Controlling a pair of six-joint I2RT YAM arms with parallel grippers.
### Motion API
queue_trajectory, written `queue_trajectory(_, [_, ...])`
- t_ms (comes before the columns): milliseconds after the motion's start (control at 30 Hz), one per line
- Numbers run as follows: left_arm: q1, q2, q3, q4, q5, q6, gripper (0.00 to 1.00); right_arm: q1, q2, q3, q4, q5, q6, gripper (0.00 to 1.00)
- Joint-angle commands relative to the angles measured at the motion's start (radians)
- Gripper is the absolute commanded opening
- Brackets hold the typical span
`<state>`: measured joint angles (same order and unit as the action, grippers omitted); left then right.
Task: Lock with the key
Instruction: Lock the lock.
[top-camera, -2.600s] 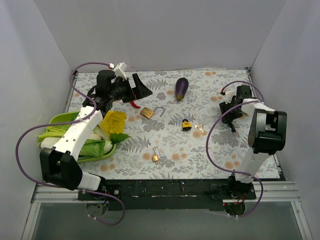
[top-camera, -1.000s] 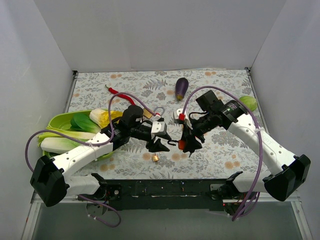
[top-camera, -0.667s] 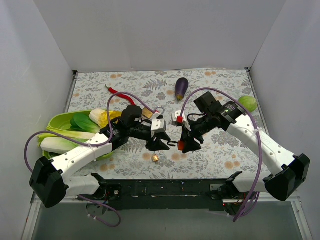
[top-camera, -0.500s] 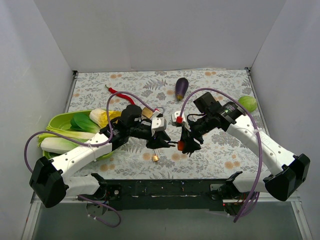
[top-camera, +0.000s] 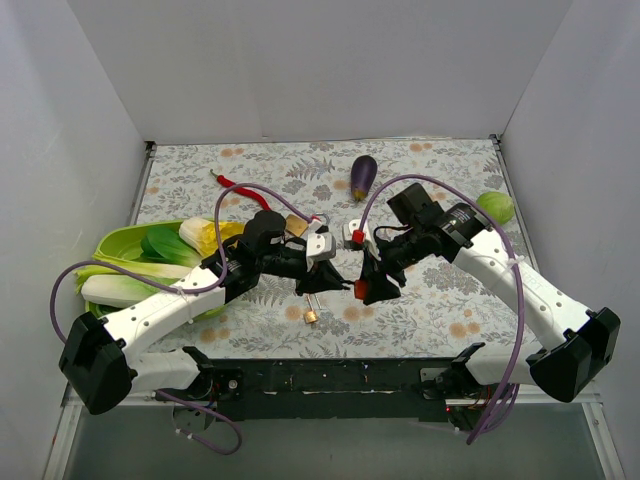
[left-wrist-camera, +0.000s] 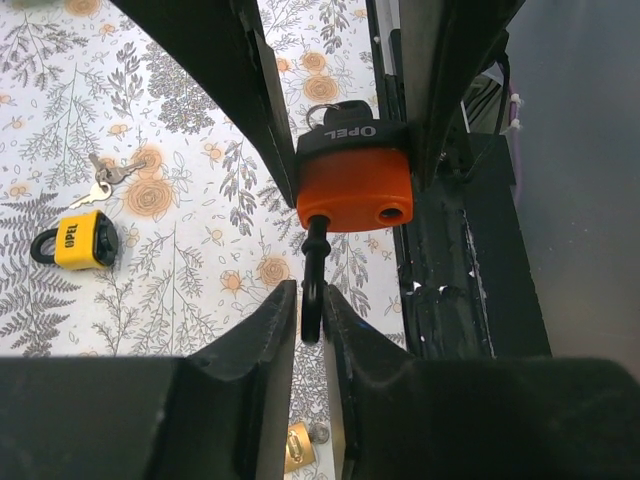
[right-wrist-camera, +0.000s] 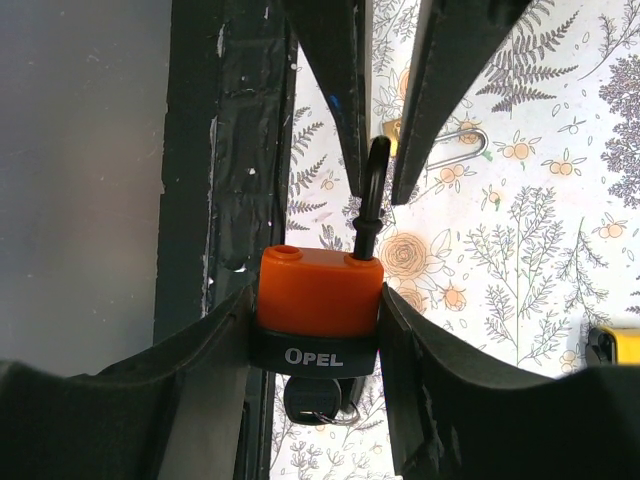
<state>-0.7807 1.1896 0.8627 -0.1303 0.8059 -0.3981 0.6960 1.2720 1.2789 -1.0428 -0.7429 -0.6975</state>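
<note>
Clamped in right tool (right-wrist-camera: 316, 310), orange padlock (left-wrist-camera: 355, 185), left tool (left-wrist-camera: 311, 315) almost together astride its shackle (right-wrist-camera: 372, 185), grip there unclear

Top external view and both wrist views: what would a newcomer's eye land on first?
In the middle of the scene, an orange padlock is clamped in the right gripper, with a key in its underside. The left gripper sits close around its open black shackle. At the far left, a green tray holds leafy vegetables.
</note>
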Motion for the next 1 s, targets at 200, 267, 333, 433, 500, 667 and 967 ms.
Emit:
queue_trajectory(200, [-0.005, -0.033, -0.001, 0.012, -0.037, -0.050, 0.00, -0.001, -0.033, 0.022, 0.075, -0.013, 0.096, 0.71])
queue_trajectory(267, [-0.006, -0.057, -0.016, 0.021, -0.050, -0.056, 0.00, -0.015, -0.043, 0.020, 0.079, -0.006, 0.104, 0.88])
queue_trajectory(333, [-0.006, -0.070, -0.019, 0.018, -0.056, -0.061, 0.00, -0.042, -0.054, 0.016, 0.078, -0.001, 0.104, 0.91])
queue_trajectory(433, [-0.003, -0.079, 0.001, 0.005, -0.037, -0.085, 0.00, -0.075, -0.071, 0.000, 0.061, -0.006, 0.101, 0.93])
queue_trajectory(500, [0.001, -0.081, 0.021, 0.009, -0.022, -0.113, 0.00, -0.098, -0.086, -0.022, 0.066, -0.006, 0.098, 0.93])
queue_trajectory(667, [0.012, -0.076, 0.065, 0.035, 0.041, -0.217, 0.00, -0.113, -0.169, -0.090, 0.168, 0.001, 0.081, 0.93])
queue_trajectory(967, [0.012, -0.064, 0.142, 0.029, 0.082, -0.278, 0.00, -0.115, -0.178, -0.108, 0.182, -0.067, 0.050, 0.86])
